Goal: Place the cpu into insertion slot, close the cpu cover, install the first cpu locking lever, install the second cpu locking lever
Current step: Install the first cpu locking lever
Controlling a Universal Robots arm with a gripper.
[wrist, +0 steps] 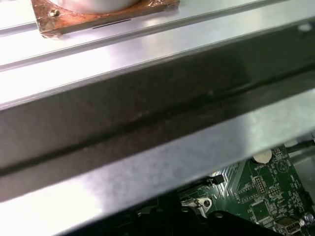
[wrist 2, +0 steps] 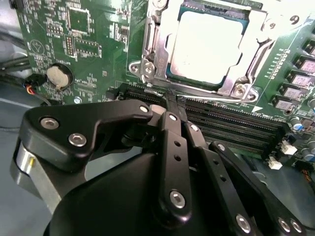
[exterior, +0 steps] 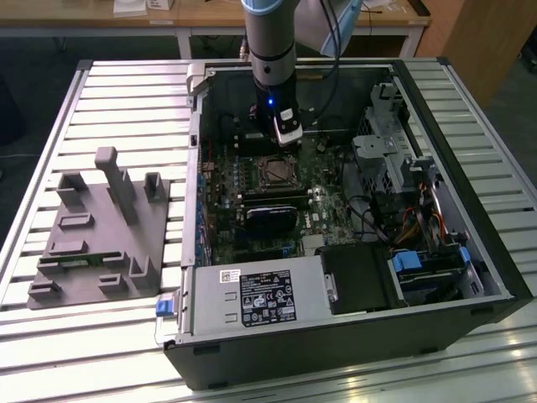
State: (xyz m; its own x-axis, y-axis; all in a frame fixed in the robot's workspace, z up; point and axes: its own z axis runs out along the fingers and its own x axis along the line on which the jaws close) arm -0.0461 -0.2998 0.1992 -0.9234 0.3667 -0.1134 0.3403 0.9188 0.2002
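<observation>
The cpu (wrist 2: pixel 206 44) lies flat in the insertion slot (exterior: pixel 273 170) on the green board. Over its edges sits the silver cpu cover (wrist 2: pixel 156 59), lying flat, with the chip's pale face showing through its window. My gripper (wrist 2: pixel 173 101) hangs just above the board beside the socket, on the side of the long black memory slots. Its black fingers (wrist 2: pixel 172 147) are pressed together with nothing between them. In the exterior view my gripper (exterior: pixel 288 138) hovers just behind the socket inside the open computer case. I cannot tell how the locking levers stand.
Long black memory slots (wrist 2: pixel 231 123) run right beside the fingertips. A coin battery (wrist 2: pixel 59 76) sits on the board. A black card (exterior: pixel 270 214), power supply (exterior: pixel 252 298) and drive bays (exterior: pixel 403 168) crowd the case. A grey fixture block (exterior: pixel 101 227) stands at the exterior view's left.
</observation>
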